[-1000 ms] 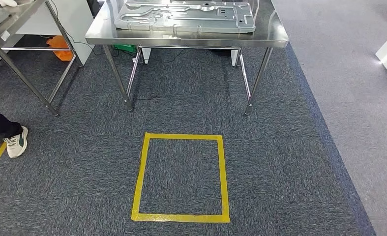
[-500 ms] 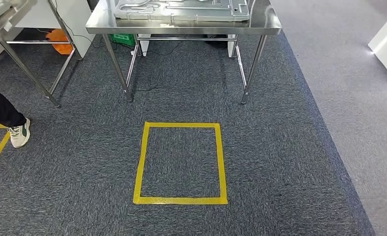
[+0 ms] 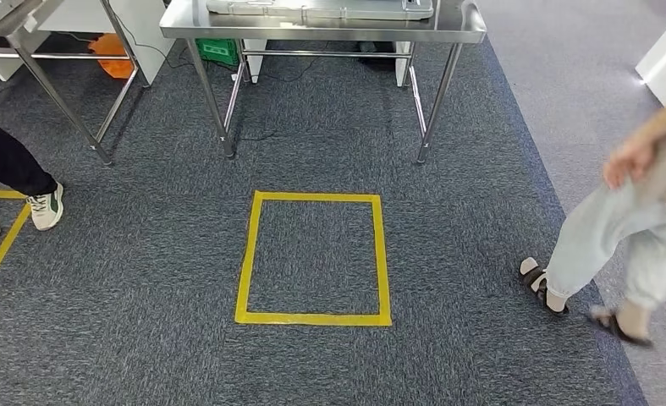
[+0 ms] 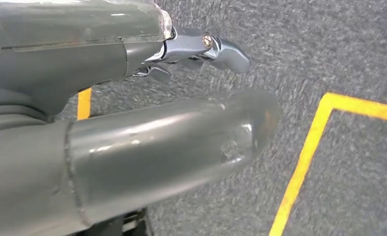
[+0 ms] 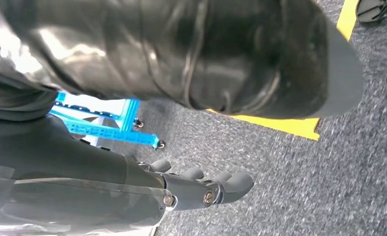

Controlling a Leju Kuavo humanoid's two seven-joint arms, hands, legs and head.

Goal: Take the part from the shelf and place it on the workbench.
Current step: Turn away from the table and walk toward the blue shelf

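Observation:
A flat grey metal part point(image 3: 321, 8) lies on a steel table point(image 3: 228, 30) at the far edge of the head view, mostly cut off by the frame. My left hand point(image 4: 107, 142) hangs over the carpet with its thumb point(image 4: 181, 137) and fingers point(image 4: 221, 46) apart, holding nothing. My right hand point(image 5: 107, 167) also hangs low over the carpet, its fingers point(image 5: 206, 189) lightly bent away from the thumb point(image 5: 181, 54) and holding nothing.
A yellow tape square point(image 3: 312, 319) marks the carpet before the table. A person in light trousers point(image 3: 617, 237) walks at the right. Another person's leg and white shoe point(image 3: 47, 207) are at the left, by a second steel table point(image 3: 24, 34). A blue frame point(image 5: 103, 130) stands behind.
The camera has moved: table and tape square have slid toward the top of the picture. A person in light trousers has come in at the right, and the left person's feet have shifted.

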